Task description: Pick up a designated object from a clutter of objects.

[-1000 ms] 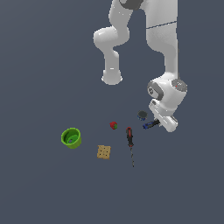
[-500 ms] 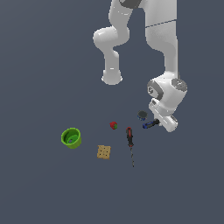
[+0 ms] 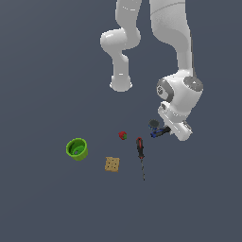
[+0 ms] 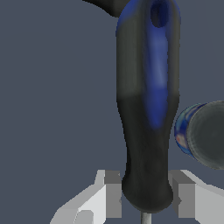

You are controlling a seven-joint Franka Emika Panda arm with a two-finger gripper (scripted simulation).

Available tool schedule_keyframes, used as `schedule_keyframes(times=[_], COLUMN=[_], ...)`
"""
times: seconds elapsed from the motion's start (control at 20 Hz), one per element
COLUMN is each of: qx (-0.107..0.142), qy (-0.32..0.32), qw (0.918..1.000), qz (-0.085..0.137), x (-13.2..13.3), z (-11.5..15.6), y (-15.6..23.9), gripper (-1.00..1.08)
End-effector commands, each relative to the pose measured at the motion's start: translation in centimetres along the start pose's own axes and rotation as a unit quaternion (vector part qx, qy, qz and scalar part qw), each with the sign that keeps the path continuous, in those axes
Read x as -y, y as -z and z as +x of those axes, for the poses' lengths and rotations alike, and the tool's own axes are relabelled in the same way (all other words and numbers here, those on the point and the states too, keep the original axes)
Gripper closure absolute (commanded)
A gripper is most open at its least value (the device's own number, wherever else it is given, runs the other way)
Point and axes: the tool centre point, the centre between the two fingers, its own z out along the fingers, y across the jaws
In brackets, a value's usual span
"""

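**Ana:** Over on the exterior view's right, the gripper (image 3: 166, 131) is down at the counter (image 3: 42, 198), right on the blue-handled screwdriver (image 3: 158, 133). A dark-topped round can (image 3: 153, 124) lies just beside it. The rest of the clutter is apart to the left: the strawberry (image 3: 123, 135), the red-handled screwdriver (image 3: 140, 150), the cracker (image 3: 112, 164), and furthest left the green cup (image 3: 77, 149).

**Ben:** Is it lifted yet?

**Ana:** Only just, I'd say. From that view the blue handle has moved with the gripper and is starting to rise above the other items. I can't make out the fingers there.

**Ben:** And the wrist view?

**Ana:** There the blue-handled screwdriver (image 4: 148, 100) fills the frame, with its thin shaft just showing at the narrow end. The fingers (image 4: 111, 194) stand one on each side of the handle's end, narrow, flanking it closely. It moves with the gripper, so they have hold of it. The dark-topped round can (image 4: 205, 133) is just beside the handle.

**Ben:** So where does that leave the task?

**Ana:** My judgement: reach and alignment on the right object are done. The grasp is made and the lift has begun; raising it further, clear of the can, remains.
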Motion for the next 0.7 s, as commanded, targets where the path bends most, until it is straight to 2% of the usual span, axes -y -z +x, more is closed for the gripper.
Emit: schedule_keyframes(times=[0.0,0.65], qx=[0.000,-0.001], qy=[-0.001,-0.002], qw=[1.0000,1.0000], qz=[0.001,0.000], x=[0.3,2.1], z=[1.5,11.1], y=[2.1,15.1], gripper=[1.08,1.08])
